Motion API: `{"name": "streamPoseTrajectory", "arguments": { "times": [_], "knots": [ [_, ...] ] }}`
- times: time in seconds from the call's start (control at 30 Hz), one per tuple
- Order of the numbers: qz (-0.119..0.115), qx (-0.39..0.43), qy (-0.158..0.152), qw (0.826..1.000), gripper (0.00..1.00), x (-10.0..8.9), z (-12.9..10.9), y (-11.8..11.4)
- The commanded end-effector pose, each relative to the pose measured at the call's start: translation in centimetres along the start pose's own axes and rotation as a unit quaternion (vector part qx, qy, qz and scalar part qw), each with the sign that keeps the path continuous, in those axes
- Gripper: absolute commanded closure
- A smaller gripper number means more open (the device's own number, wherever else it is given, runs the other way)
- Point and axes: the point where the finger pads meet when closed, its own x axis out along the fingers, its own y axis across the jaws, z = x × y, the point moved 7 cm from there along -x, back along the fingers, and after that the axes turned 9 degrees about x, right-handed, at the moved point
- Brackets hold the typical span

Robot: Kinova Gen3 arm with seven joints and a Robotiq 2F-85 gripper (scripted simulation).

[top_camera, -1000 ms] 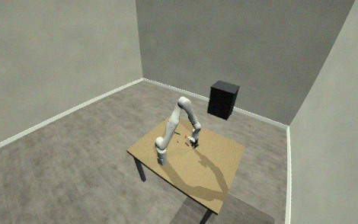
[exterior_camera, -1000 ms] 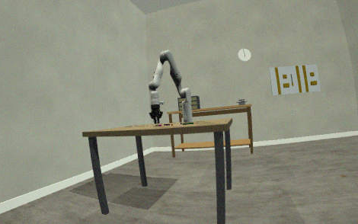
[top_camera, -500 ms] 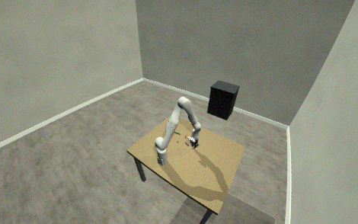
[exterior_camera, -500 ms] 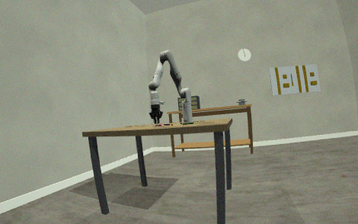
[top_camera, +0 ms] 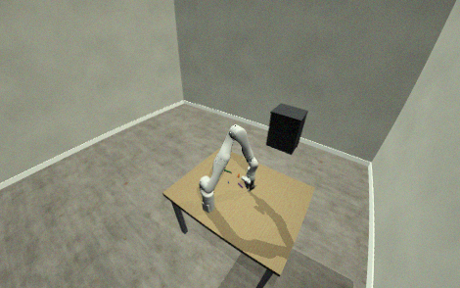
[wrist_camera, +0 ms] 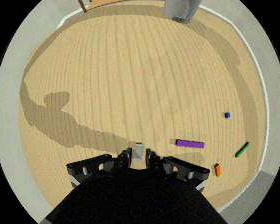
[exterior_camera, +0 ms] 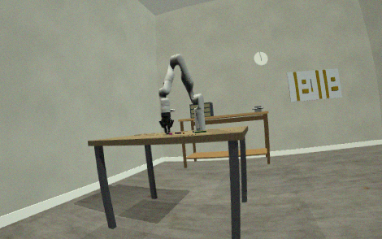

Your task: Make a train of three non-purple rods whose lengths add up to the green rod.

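In the wrist view my gripper (wrist_camera: 138, 153) is low over the table, and a short grey rod (wrist_camera: 139, 151) stands between its fingers. The fingers stand a little wider than the rod and do not press on it, so the gripper is open. To the right lie a purple rod (wrist_camera: 189, 143), a green rod (wrist_camera: 241, 149), a small orange rod (wrist_camera: 217, 169) and a tiny blue rod (wrist_camera: 225, 115). In the top view the gripper (top_camera: 251, 186) is right of the purple rod (top_camera: 240, 185) and the green rod (top_camera: 227, 171). In the exterior view the gripper (exterior_camera: 167, 131) is at the table top.
The arm's base (top_camera: 207, 201) stands near the table's left edge. A second wooden table (exterior_camera: 227, 119) stands behind, and a black cabinet (top_camera: 287, 128) is at the far wall. The table's edge shows near the rods at the right of the wrist view.
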Motion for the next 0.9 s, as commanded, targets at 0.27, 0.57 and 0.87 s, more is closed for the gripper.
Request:
{"name": "streamPoseTrajectory", "arguments": {
  "times": [0.27,0.57,0.87],
  "knots": [
    [0.000,0.000,0.001,1.000,0.76,0.84,-0.04,-0.04],
    [0.000,0.000,0.001,1.000,0.76,0.90,-0.04,-0.04],
    [0.000,0.000,0.001,1.000,0.76,0.90,-0.04,-0.04]
  ]
}}
